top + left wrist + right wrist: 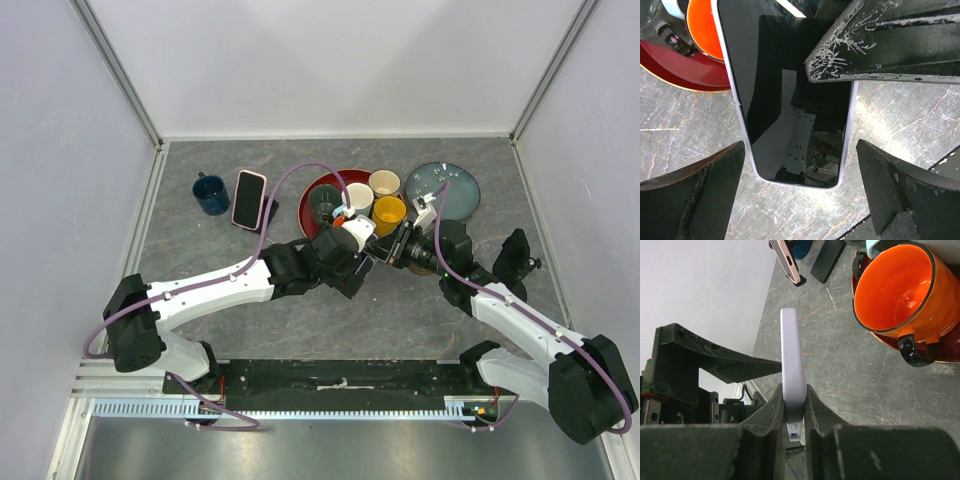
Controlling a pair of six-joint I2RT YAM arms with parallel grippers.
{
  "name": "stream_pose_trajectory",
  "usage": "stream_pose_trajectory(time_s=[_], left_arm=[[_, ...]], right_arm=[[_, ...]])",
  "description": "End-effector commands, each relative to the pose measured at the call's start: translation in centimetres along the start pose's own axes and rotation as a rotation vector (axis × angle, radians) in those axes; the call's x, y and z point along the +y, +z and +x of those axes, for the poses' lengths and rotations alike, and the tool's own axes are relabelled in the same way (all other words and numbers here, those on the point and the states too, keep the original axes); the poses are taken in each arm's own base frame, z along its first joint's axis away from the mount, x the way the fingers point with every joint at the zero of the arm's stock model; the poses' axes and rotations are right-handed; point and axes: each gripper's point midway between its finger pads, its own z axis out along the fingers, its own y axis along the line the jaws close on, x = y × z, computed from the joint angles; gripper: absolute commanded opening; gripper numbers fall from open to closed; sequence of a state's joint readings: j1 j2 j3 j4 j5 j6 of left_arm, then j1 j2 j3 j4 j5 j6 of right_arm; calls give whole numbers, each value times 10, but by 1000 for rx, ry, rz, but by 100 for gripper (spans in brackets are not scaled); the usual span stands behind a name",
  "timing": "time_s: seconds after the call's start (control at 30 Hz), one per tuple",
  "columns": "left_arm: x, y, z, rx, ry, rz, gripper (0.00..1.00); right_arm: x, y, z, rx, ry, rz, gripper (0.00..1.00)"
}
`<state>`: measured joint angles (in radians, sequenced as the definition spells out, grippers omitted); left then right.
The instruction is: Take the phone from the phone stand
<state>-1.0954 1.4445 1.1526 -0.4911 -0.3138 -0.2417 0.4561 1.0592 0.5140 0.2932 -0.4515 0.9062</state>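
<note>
Near the middle, above the grey worktop [400,320], the two arms met. The right claw [792,390] was clamped on one end of the lavender phone [791,340], with a finger pressed to each face. The left claw [800,147] stood wide open astride that phone's dark screen. One finger was plainly apart from the edge and the other so close that contact could not be told. Just beyond sat an orange mug [895,285] at the rim of a red plate [305,195]. Farther left, a pink-cased phone [248,198] lay against the black phone stand [273,213], with a navy mug [211,192] beside it.
</note>
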Motion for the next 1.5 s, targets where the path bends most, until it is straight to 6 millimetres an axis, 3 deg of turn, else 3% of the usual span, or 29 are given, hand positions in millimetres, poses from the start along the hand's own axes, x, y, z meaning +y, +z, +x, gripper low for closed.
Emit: stream_pose_trajectory(time_s=[0.0,0.7,0.93,1.1,1.27,1.3,1.4,1.43,1.47], left_arm=[[-5,-1,-13,-21,-50,-3,100],[2,-1,-11,-6,-76,-39,100],[-2,0,-10,5,-72,-23,94],[-3,0,-8,10,-77,-15,85],[-1,-2,-9,6,-79,-23,63],[-1,-3,-8,10,-81,-26,59],[1,-5,-6,15,-86,-33,43],[3,-5,-4,19,-89,-38,38],[4,-6,-4,18,-92,-41,36]], right_arm=[[36,-3,-17,-59,-39,-127,0],[47,-5,-15,-47,-59,-172,0],[49,-4,-15,-46,-63,-177,0],[44,-2,-11,-35,-61,-167,0],[40,-2,-11,-38,-70,-152,1],[38,-1,-10,-36,-69,-142,4],[37,-3,-11,-41,-87,-130,35],[38,-3,-12,-45,-93,-127,55],[37,-4,-12,-45,-99,-124,63]])
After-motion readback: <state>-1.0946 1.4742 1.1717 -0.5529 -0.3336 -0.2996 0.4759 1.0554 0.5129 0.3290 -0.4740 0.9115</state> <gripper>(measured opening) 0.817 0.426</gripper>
